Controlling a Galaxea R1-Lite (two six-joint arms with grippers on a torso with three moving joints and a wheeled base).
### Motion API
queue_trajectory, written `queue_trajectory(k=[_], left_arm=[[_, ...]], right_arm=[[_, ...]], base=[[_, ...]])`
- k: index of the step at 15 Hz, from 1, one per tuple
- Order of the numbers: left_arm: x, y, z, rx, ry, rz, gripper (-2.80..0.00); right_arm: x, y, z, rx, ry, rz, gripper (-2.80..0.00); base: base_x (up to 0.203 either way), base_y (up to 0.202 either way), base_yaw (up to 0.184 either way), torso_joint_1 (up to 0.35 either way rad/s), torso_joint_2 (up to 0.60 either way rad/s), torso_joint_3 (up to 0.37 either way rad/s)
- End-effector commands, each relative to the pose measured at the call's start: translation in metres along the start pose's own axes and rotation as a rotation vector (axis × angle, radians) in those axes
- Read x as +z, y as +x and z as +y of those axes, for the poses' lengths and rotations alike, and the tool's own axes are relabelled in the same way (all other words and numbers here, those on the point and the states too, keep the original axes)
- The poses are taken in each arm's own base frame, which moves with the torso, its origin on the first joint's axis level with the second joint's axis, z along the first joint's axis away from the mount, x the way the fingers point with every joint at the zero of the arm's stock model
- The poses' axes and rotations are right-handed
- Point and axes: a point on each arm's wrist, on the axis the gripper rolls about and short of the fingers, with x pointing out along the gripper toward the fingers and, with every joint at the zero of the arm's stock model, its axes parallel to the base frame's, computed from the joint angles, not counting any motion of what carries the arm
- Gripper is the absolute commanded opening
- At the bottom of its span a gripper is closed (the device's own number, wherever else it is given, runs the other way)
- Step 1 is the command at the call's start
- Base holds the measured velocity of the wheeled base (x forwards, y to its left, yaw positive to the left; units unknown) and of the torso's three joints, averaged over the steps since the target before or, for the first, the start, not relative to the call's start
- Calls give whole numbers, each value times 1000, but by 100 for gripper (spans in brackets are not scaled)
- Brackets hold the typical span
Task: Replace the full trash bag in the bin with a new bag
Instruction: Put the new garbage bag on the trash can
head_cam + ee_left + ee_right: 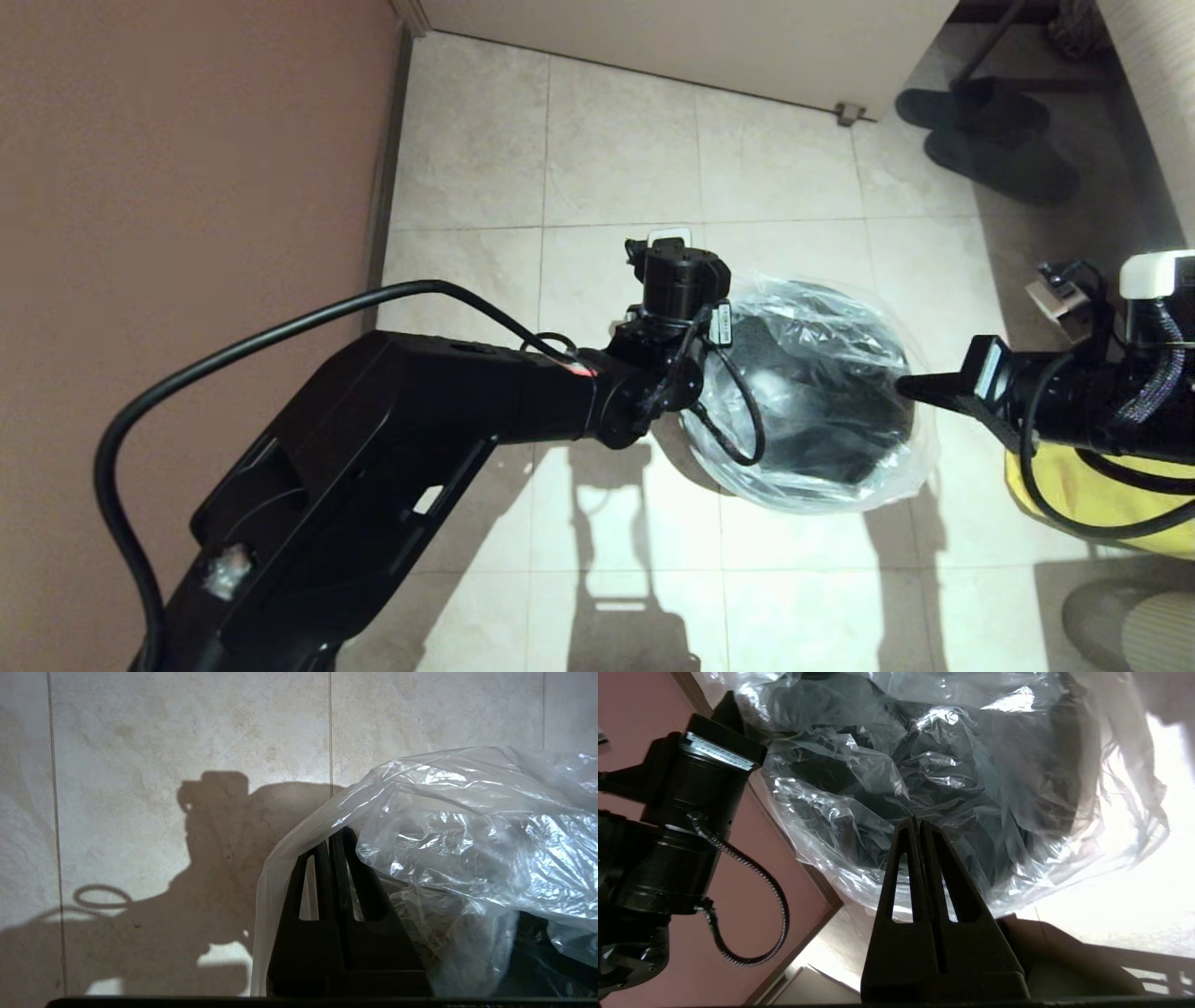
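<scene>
Now the bag [822, 411] is draped over the bin [822, 392] on the tiled floor [616, 168]. At its left edge the left gripper [334, 840] has its fingers together under the film. Opposite, the right gripper [917, 826], fingers pressed together, touches the bag's right edge.

A room in a home — pale beige floor tiles [616, 159] run up to a pinkish-brown wall [177, 187] at the frame's left, and a pair of dark slippers [999, 140] sits at the upper right beside a white door [700, 37] with a floor stop [850, 113].
</scene>
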Motion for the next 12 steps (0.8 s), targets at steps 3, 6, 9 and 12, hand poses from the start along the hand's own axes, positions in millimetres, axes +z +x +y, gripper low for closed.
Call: queue_trajectory(k=[3, 6, 9, 12], left_arm=[[-3, 2, 1, 6, -3, 3, -280], [10, -3, 2, 1, -17, -19, -280], [35, -16, 1, -13, -42, -58, -280], [59, -40, -7, -50, -63, -87, -280]], right_arm=[[-1, 17, -6, 11, 2, 4, -280], [2, 19, -4, 19, -8, -5, -280], [3, 15, 6, 47, -25, -15, -280], [-2, 8, 13, 60, -34, -11, -280]], base=[[0, 0, 0, 0, 0, 0], [0, 0, 0, 0, 0, 0], [0, 0, 0, 0, 0, 0], [0, 0, 0, 0, 0, 0]])
